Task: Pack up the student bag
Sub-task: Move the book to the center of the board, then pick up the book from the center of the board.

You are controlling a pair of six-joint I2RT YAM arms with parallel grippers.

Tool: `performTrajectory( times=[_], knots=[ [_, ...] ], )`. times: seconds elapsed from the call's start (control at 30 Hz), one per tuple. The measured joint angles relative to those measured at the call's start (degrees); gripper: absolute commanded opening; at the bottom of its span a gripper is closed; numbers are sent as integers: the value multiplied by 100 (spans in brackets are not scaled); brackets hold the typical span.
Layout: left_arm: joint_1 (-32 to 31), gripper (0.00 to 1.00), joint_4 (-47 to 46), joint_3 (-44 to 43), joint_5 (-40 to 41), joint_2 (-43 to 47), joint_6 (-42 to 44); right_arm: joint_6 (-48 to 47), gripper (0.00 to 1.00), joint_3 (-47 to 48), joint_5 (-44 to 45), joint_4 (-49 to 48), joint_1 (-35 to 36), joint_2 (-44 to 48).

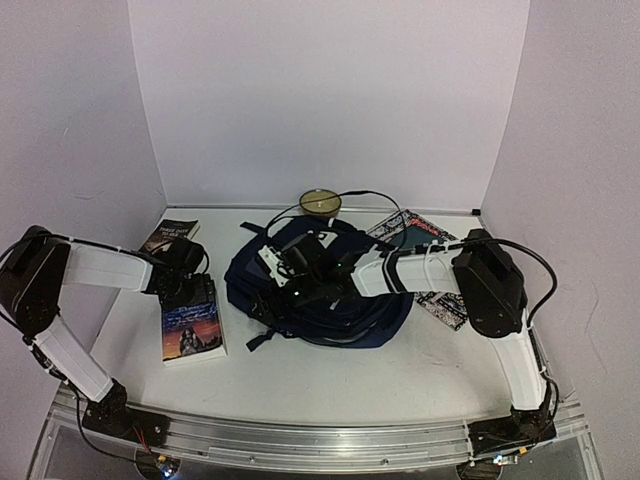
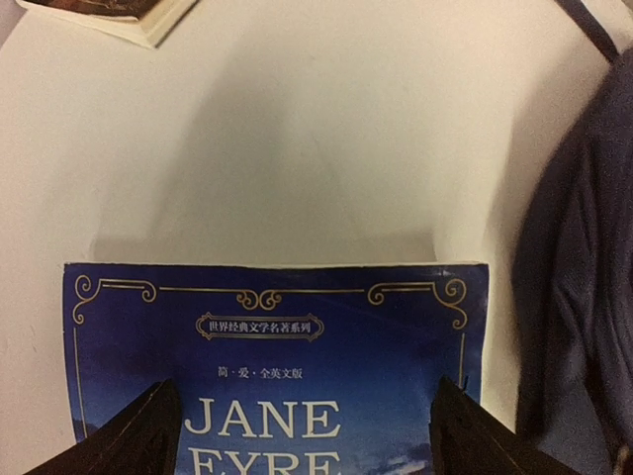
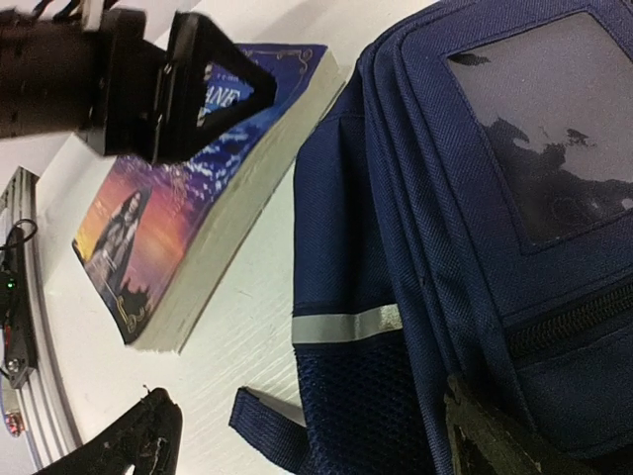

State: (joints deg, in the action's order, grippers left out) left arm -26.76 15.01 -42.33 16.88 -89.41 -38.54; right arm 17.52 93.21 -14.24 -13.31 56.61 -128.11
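Note:
The student bag (image 1: 330, 305), navy blue, lies flat in the middle of the table. My right gripper (image 1: 290, 270) hovers open over its left side. In the right wrist view the fingers straddle the bag's (image 3: 445, 247) edge, where a white reflective stripe (image 3: 346, 324) crosses it, and the right gripper (image 3: 307, 406) holds nothing. A blue "Jane Eyre" book (image 1: 192, 330) lies left of the bag. My left gripper (image 1: 190, 288) stands open just above the book's (image 2: 277, 327) top end. Its fingertips (image 2: 148, 416) are spread over the cover, and the left gripper (image 2: 303, 396) holds nothing.
A second, dark book (image 1: 168, 237) lies at the back left. A magazine (image 1: 432, 262) sits partly under my right arm, right of the bag. A round yellowish disc (image 1: 320, 203) rests against the back wall. A loose bag strap (image 3: 262, 430) lies on the table near the right fingers.

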Motion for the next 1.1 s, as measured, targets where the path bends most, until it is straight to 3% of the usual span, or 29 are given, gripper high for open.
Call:
performTrajectory(
  times=[0.23,0.47,0.57,0.83,1.1],
  knots=[
    [-483,93,685,498,-1047,1243,-559,564,93,-857,-373,-159,98,685],
    [325,93,1445,446,-1135,1473,-636,1265,90,-1475,-574,-541,326,1274],
    [397,93,1599,473,-1034,1422,-651,1502,88,-1517,-621,-604,395,1274],
    [356,87,1221,746,-1222,1273,-695,1863,82,-1250,-765,-803,513,713],
    [-244,86,625,1075,-1501,1400,-935,2006,77,-1199,-903,-809,566,135]
  ],
)
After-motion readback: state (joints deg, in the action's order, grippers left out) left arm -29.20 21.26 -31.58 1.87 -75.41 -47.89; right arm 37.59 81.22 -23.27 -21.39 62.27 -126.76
